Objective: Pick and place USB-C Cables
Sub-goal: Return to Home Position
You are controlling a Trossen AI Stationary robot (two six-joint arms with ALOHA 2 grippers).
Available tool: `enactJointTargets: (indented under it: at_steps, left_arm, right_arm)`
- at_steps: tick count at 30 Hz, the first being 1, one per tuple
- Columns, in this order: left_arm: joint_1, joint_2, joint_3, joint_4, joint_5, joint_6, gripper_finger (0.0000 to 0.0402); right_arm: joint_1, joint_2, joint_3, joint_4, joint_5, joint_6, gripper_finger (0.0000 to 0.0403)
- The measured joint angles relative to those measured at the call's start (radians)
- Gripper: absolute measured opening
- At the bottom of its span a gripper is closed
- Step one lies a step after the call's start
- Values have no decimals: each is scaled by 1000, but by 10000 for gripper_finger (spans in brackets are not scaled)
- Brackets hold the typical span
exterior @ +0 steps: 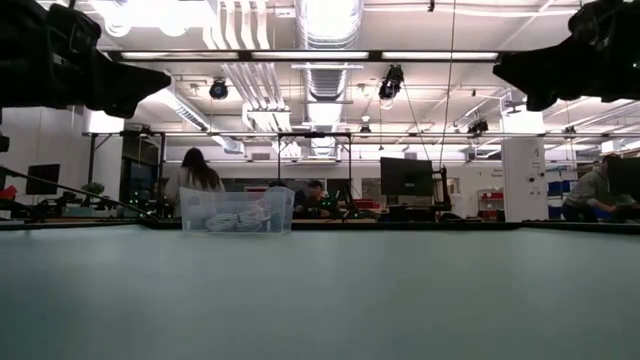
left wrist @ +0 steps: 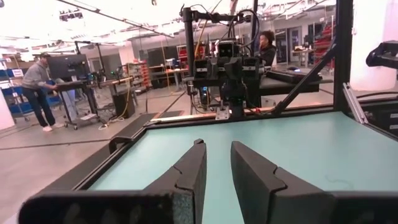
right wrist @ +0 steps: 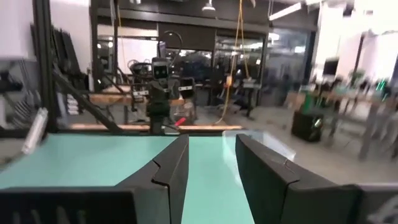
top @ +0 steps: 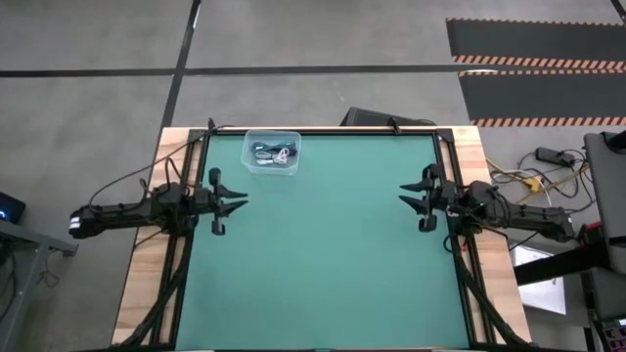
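The USB-C Cables (top: 273, 152) lie coiled in a clear plastic bin (top: 256, 159) at the far left of the green table; in the low view the bin (exterior: 190, 210) stands on the mat with pale coils (exterior: 236, 220) showing through its wall. My left gripper (top: 240, 199) hovers level at the table's left edge, near side of the bin, open with nothing between its fingers (left wrist: 217, 146). My right gripper (top: 404, 195) hovers level at the right edge, facing it, also open and holding nothing (right wrist: 211, 138).
The green mat (top: 323, 264) is bordered by a black frame and wooden side strips (top: 147, 274). Both arms hang above the mat at the low view's top corners (exterior: 70, 60), (exterior: 570, 50). People stand and sit in the room beyond the far edge (exterior: 195, 175).
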State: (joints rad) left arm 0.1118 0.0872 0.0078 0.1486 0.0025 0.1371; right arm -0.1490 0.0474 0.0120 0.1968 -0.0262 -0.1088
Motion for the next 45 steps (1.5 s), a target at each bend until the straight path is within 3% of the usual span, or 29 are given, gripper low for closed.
enactJointTargets:
  at_steps: [6,20,28,32,38,45]
  left_arm:
    - [0,18,0,0,0,0,58]
    - [0,59,0,0,0,0,58]
    - [0,83,0,1,0,0,58]
    - [0,93,-1,1,1,0,58]
    - [0,109,-1,0,1,0,58]
    - [0,126,-1,1,1,0,58]
  right_arm:
    - [0,19,0,-12,0,166,129]
    - [2,21,-1,-15,1,152,124]
    - [79,-46,-1,-81,38,-40,127]
    - [96,-46,-2,-84,149,-28,130]
    - [99,-47,-2,-130,572,146,126]
    - [99,-47,-2,-130,599,121,123]
